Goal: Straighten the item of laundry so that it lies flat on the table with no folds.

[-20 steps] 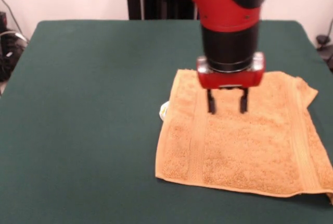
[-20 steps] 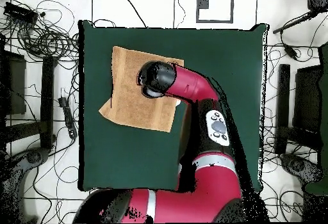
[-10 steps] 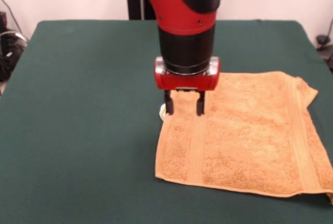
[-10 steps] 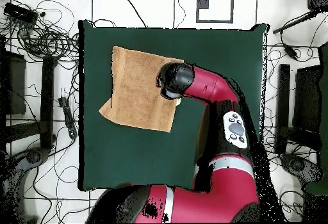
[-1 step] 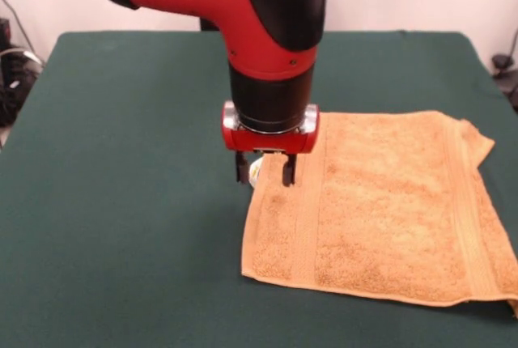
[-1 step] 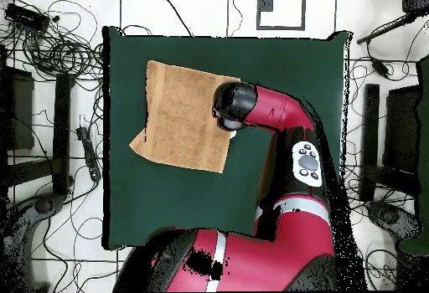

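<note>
The golden-orange item of laundry (image 5: 388, 202) lies spread on the right half of the green table (image 5: 121, 170). Its far right corner (image 5: 477, 133) is bunched and turned over, and a small white tag (image 5: 256, 171) shows at its left edge. My gripper (image 5: 265, 180) hangs open just above that left edge. One finger (image 5: 241, 170) is over bare table and the other is over the cloth, with nothing held. In the overhead view the item of laundry (image 6: 180, 114) lies near the table's (image 6: 285, 64) top left, and the arm's wrist (image 6: 235, 105) hides the gripper and the cloth's right edge.
The towel's near right corner runs to the picture's edge in the front view. In the overhead view, cables (image 6: 59, 47) and dark stands (image 6: 369, 131) surround the table on the floor. The arm's red body (image 6: 285, 181) overhangs the table's lower right.
The gripper has travelled leftwards in the front view from over the towel's middle to its left edge and dropped a little. It stayed open. The towel has not moved.
</note>
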